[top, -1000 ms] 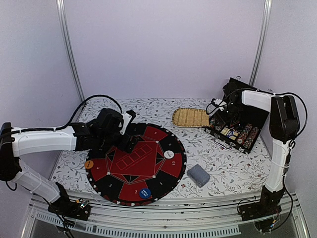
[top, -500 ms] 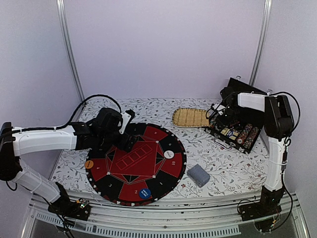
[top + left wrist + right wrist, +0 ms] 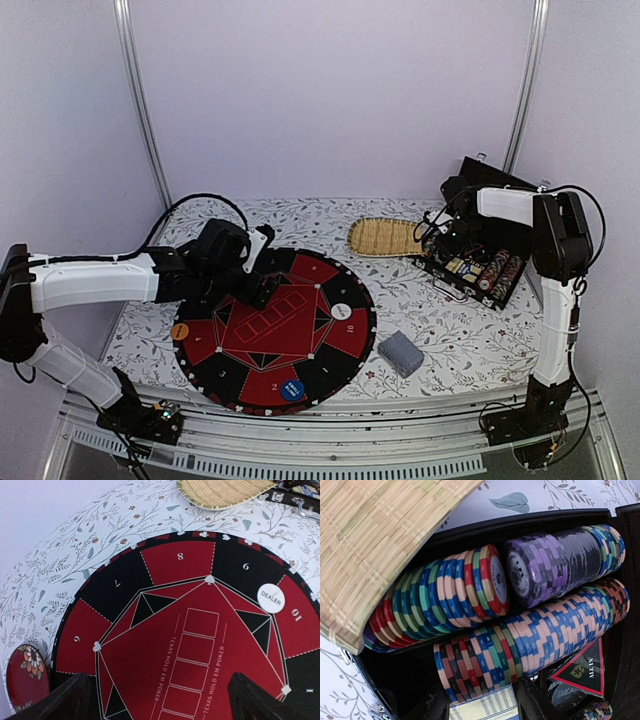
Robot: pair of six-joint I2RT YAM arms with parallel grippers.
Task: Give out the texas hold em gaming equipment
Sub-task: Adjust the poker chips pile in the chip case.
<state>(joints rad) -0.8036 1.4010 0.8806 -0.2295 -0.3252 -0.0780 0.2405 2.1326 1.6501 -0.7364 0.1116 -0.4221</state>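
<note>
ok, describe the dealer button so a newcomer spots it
Find the round red-and-black poker mat mid-table. Near its right rim, by segment 10, lies the dealer button. It's white, printed DEALER, unlike the orange button and blue button.

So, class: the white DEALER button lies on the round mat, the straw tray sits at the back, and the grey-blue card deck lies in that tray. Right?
Not quite. The grey-blue card deck lies on the floral tablecloth just right of the round mat, not in the straw tray, as the top external view shows. The white DEALER button and the tray are placed as you say.
</note>
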